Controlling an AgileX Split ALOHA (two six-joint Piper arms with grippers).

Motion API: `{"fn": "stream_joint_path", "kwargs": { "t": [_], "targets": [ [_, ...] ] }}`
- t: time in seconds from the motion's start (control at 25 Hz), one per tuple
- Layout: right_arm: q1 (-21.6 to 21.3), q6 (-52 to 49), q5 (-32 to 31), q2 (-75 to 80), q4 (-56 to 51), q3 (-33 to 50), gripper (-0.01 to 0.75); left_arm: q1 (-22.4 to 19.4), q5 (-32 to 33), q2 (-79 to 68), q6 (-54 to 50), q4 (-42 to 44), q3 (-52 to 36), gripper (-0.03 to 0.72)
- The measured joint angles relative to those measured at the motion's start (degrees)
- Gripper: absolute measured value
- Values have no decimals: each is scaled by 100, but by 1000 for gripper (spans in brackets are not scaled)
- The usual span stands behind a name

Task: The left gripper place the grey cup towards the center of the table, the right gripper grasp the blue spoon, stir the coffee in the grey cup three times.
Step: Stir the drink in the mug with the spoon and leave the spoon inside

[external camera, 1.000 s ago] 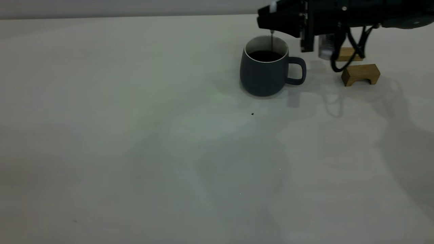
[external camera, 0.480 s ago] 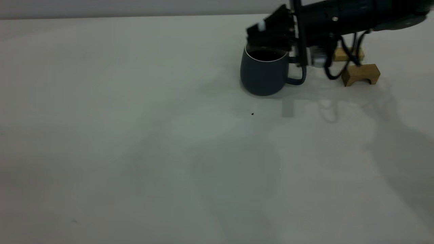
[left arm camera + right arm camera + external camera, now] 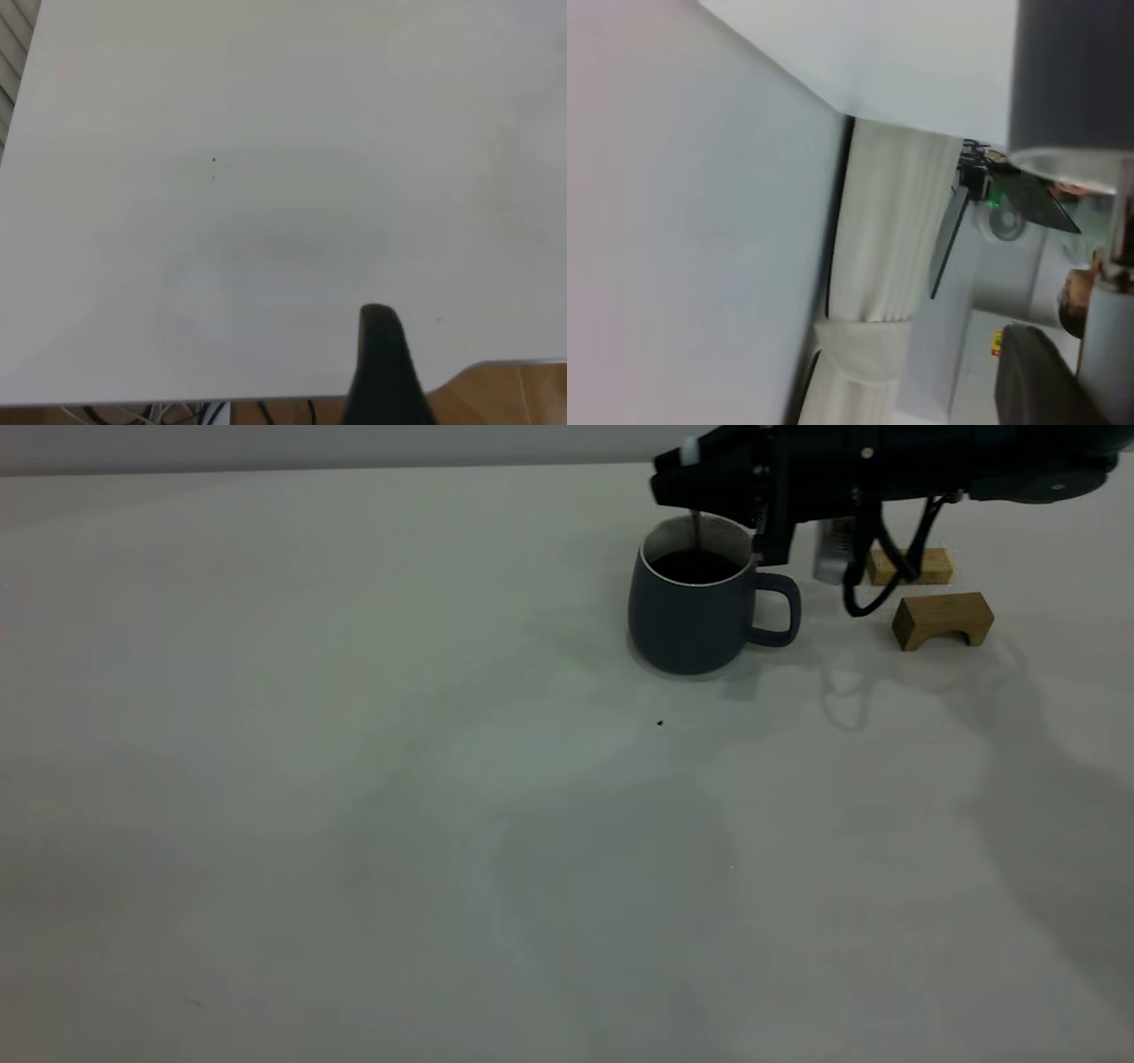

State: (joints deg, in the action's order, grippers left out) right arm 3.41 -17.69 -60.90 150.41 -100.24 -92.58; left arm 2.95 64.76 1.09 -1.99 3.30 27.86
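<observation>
The grey cup (image 3: 695,615) stands on the table (image 3: 354,797) at the far right of centre, handle to the right, with dark coffee (image 3: 694,567) inside. My right gripper (image 3: 684,474) hovers just above the rim, shut on the blue spoon (image 3: 696,527). The spoon's metal neck hangs straight down into the coffee, and its pale handle tip pokes out above the gripper. In the right wrist view the cup (image 3: 1072,80) and the spoon's handle (image 3: 1109,354) show close by. My left gripper (image 3: 383,367) is out of the exterior view, over bare table near an edge.
Two small wooden blocks lie right of the cup: an arched one (image 3: 941,618) and a flat one (image 3: 917,565) behind it. A tiny dark speck (image 3: 659,723) marks the tabletop in front of the cup.
Half a second ago my right gripper sat low over the cup's rim. It has risen again, so the spoon's neck shows above the coffee. The cup has not moved.
</observation>
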Motion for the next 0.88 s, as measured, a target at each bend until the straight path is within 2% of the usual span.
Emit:
{"fn": "stream_joint_path", "kwargs": {
  "t": [0.28,0.68,0.88],
  "targets": [
    [-276,17,-436,0,685,0,115,0,0,0,0,0,0,585],
    [-282,53,-607,0,1602,-20,115,0,0,0,0,0,0,585],
    [-282,64,-620,0,1663,-30,116,0,0,0,0,0,0,585]
  ]
}}
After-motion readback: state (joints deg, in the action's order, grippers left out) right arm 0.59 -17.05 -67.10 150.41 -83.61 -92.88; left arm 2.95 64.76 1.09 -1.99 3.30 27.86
